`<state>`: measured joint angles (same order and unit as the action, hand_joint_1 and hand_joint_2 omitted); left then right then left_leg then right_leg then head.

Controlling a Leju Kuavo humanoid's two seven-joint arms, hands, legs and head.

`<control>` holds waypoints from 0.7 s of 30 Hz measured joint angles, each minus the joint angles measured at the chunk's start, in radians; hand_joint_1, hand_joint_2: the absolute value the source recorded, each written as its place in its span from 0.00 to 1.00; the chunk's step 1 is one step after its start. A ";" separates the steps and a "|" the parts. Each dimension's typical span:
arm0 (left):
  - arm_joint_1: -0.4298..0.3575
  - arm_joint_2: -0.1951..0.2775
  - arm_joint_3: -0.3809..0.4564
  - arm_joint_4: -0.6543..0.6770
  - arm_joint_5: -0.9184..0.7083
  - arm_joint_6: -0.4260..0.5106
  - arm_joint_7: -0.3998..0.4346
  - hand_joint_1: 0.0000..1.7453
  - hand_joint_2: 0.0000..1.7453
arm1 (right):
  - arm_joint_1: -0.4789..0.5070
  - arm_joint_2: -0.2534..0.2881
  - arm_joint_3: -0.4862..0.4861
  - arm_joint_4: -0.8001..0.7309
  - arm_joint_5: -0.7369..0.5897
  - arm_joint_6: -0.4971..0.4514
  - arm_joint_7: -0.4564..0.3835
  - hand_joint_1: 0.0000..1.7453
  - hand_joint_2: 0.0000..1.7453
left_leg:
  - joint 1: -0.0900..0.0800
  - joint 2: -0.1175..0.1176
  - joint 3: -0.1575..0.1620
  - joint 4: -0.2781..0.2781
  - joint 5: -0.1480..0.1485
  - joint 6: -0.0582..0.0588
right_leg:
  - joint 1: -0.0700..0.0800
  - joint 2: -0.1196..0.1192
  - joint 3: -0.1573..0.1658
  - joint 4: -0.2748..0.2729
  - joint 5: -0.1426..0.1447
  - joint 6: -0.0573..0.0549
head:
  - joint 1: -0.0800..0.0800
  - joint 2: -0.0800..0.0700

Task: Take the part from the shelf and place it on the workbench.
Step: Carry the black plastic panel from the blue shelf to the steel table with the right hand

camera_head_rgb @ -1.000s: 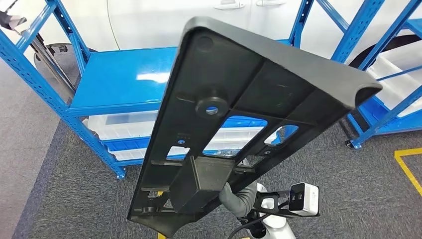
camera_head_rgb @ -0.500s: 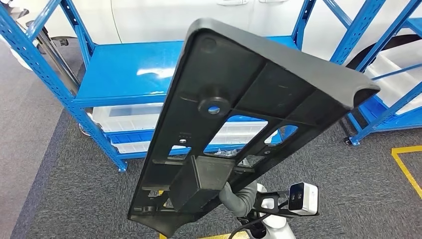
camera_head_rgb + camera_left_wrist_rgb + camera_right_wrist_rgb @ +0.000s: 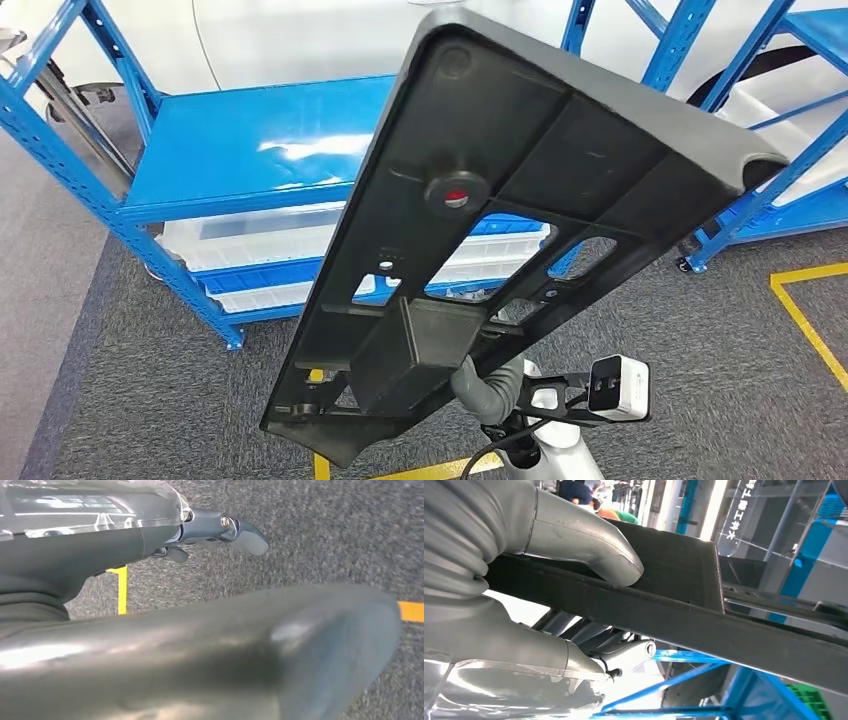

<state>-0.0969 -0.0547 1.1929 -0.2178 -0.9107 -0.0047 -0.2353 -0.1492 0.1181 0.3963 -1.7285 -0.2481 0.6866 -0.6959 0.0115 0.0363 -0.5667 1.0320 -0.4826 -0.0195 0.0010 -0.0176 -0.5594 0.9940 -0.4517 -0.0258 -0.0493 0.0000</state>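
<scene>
So the whole view has slid a bit since a second ago: the blue shelf (image 3: 250,150) sits further left and lower in the head view, and the yellow floor line (image 3: 805,320) has crept in on the right, which reads as the camera turning, not the stuff moving. The part (image 3: 520,200) itself hasn't budged relative to the arm.

It's a big black plastic panel, ribbed underside toward the camera, tilted up and away from the right hand (image 3: 490,385), with its far end held up in front of the shelf. The right hand grips it at the near, lower end; in the right wrist view the thick grey thumb (image 3: 589,550) presses on one face of the part's edge (image 3: 704,625) and the darker fingers (image 3: 624,652) are on the other side, so it's clamped.

Left hand (image 3: 220,530) hangs over the grey carpet (image 3: 325,525), with nothing in it; whether its fingers are spread or curled, can't tell.
</scene>
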 joint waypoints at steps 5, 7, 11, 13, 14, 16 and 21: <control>0.004 0.001 0.000 0.000 0.000 0.034 0.001 0.00 0.00 | -0.001 0.008 -0.025 -0.009 0.031 0.036 0.000 1.00 1.00 | 0.003 -0.027 -0.114 0.260 -0.111 -0.010 | 0.002 0.038 -0.007 0.001 0.008 -0.011 | 0.000 0.000; 0.005 0.003 0.000 0.000 -0.006 0.047 0.001 0.00 0.00 | -0.002 0.018 -0.050 -0.021 0.037 0.048 0.000 1.00 1.00 | 0.003 -0.033 -0.078 0.185 -0.055 -0.007 | 0.002 0.057 -0.006 0.006 0.007 -0.009 | 0.000 0.000; 0.005 0.012 -0.001 0.000 -0.020 0.060 0.002 0.00 0.00 | -0.005 0.045 -0.090 -0.057 0.048 0.047 -0.001 1.00 1.00 | 0.005 -0.095 0.020 -0.024 0.016 0.005 | 0.002 0.095 -0.018 0.018 0.009 0.007 | 0.000 0.000; 0.004 0.018 -0.004 0.000 -0.027 0.063 0.002 0.00 0.00 | -0.005 0.054 -0.103 -0.076 0.053 0.045 -0.001 1.00 1.00 | 0.005 -0.083 0.020 -0.029 0.019 0.013 | 0.000 0.112 -0.026 0.017 0.014 0.020 | 0.000 0.000; 0.002 0.021 -0.007 0.000 -0.030 0.064 0.002 0.00 0.00 | -0.004 0.058 -0.109 -0.087 0.053 0.044 -0.001 1.00 1.00 | 0.006 -0.073 0.020 -0.032 0.023 0.019 | 0.000 0.110 -0.030 0.022 0.011 0.026 | 0.000 0.000; 0.000 0.027 -0.014 0.000 -0.035 0.063 0.002 0.00 0.00 | -0.007 0.066 -0.118 -0.107 0.055 0.041 -0.001 1.00 1.00 | 0.011 -0.052 0.020 -0.040 0.029 0.031 | 0.001 0.077 -0.059 0.080 -0.027 0.035 | 0.000 0.000; 0.001 0.043 -0.022 0.000 -0.039 0.055 -0.004 0.00 0.00 | -0.007 0.076 -0.120 -0.134 0.071 -0.001 -0.001 1.00 1.00 | 0.008 0.007 0.016 -0.040 0.029 0.036 | -0.013 0.021 -0.161 0.299 -0.108 0.050 | 0.001 0.000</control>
<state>-0.0961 -0.0117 1.1712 -0.2182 -0.9496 0.0507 -0.2388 -0.1564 0.1942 0.2759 -1.8626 -0.1773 0.6859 -0.6971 0.0191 0.0433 -0.5504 0.9921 -0.4535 0.0162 -0.0115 0.0033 -0.7207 1.2926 -0.5597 0.0240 -0.0485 0.0000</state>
